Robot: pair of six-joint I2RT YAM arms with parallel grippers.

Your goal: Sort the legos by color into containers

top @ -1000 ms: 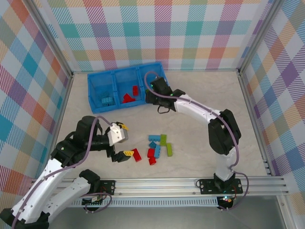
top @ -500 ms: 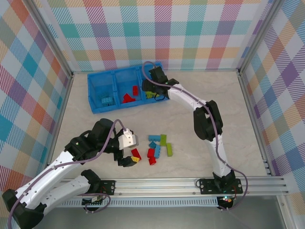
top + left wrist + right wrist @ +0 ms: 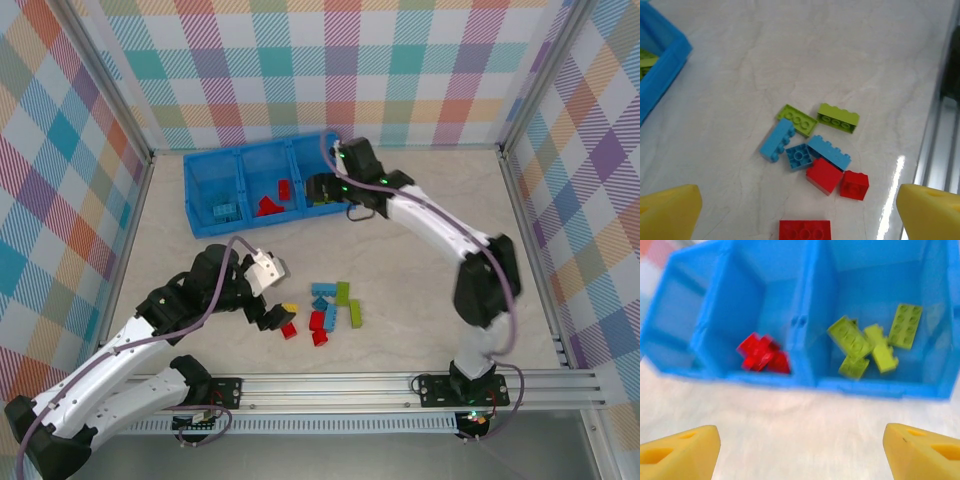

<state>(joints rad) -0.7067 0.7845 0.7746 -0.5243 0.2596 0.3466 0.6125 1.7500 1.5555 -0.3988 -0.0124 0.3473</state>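
Hard, smooth plastic with a glossy sheen on the legos (image 3: 829, 151). Same shiny moulded plastic for the blue tray (image 3: 880, 387). Pale, marble-patterned table (image 3: 790, 50), smooth and faintly glossy, with a bright glare streak. Brushed, silvery metal along the rail (image 3: 400, 381). Matt-looking checked walls (image 3: 300, 70).

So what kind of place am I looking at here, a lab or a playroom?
Most likely a robot test cell, not a playroom. Checked panels box in a small tabletop, a left arm and right arm are bolted to a metal rail, and the props are a tray and bricks.
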